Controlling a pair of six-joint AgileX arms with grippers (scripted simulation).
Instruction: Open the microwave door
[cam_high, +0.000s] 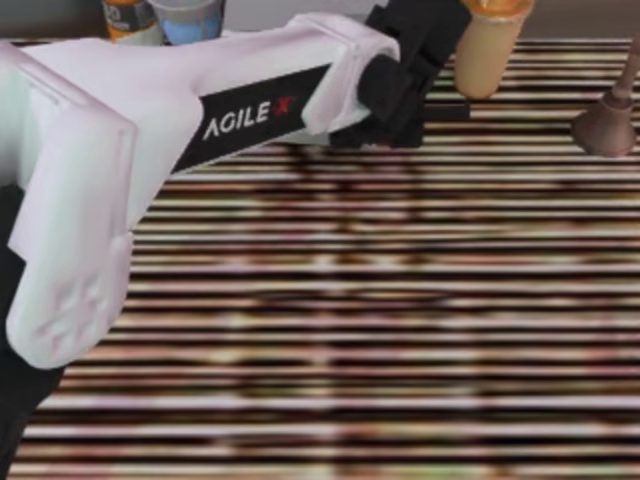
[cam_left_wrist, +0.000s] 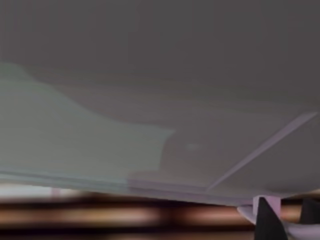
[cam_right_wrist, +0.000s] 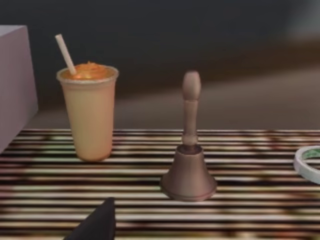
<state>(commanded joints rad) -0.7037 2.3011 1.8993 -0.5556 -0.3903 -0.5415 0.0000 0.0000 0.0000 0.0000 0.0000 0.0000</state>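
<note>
My left arm reaches from the top view's left edge across the far left of the striped counter, its white link lettered "AGILE X" in white with a red X. Its dark wrist ends at the far edge, where the left tool sits near the tan cup. In the left wrist view the tool's dark fingertips show low down, right against the edge of the microwave door, a pale grey panel filling that view; whether they are apart or clamped I cannot tell. The microwave shows in the right wrist view as a plain grey side panel, just beside the tan cup with its straw. Farther right stands a brown hand bell, apart from the cup. The middle and near counter lies open. Of the right tool only a dark tip shows; its state I cannot tell.
</note>
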